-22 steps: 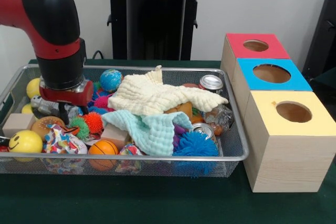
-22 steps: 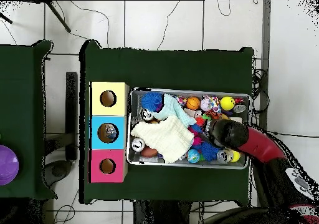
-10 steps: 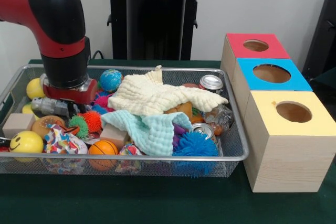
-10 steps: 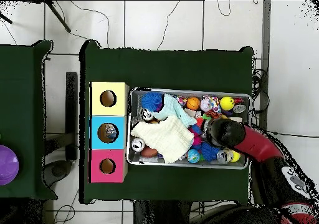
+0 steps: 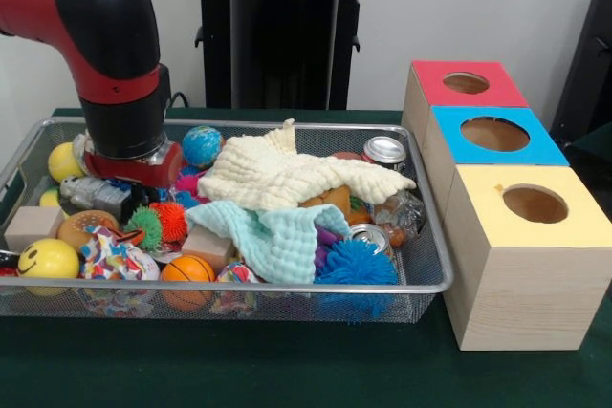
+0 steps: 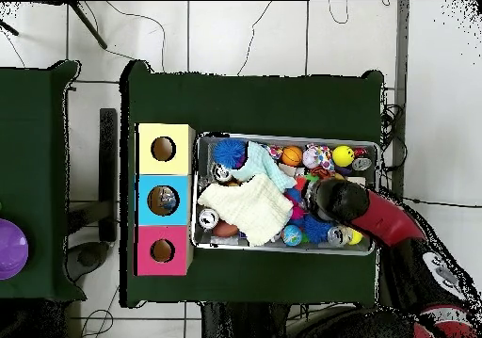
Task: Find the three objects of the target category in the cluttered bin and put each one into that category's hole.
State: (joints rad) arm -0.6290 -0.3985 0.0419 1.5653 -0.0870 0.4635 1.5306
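My gripper (image 5: 131,179) hangs low over the left part of the wire bin (image 5: 287,287), just above a grey toy and a pink spiky ball (image 5: 187,182); the clutter hides its lower end. In the overhead view the gripper (image 6: 331,201) sits over the bin's right half. Two upright cans (image 5: 385,150) (image 5: 369,236) lie at the bin's right side. A cream cloth (image 5: 287,174) and a mint cloth (image 5: 273,231) cover the middle. Beside the bin stand a red box (image 5: 466,83), a blue box (image 5: 494,134) and a yellow box (image 5: 532,205), each with a round hole.
A smiley yellow ball (image 5: 45,259), a small basketball (image 5: 187,269), a globe ball (image 5: 202,145), a blue spiky ball (image 5: 356,263), orange and green spiky balls and two wooden blocks (image 5: 31,225) (image 5: 208,246) crowd the bin. A black stand (image 5: 277,35) rises behind it.
The arm has risen a little out of the clutter and shifted slightly right and back. The objects in the bin look unmoved.
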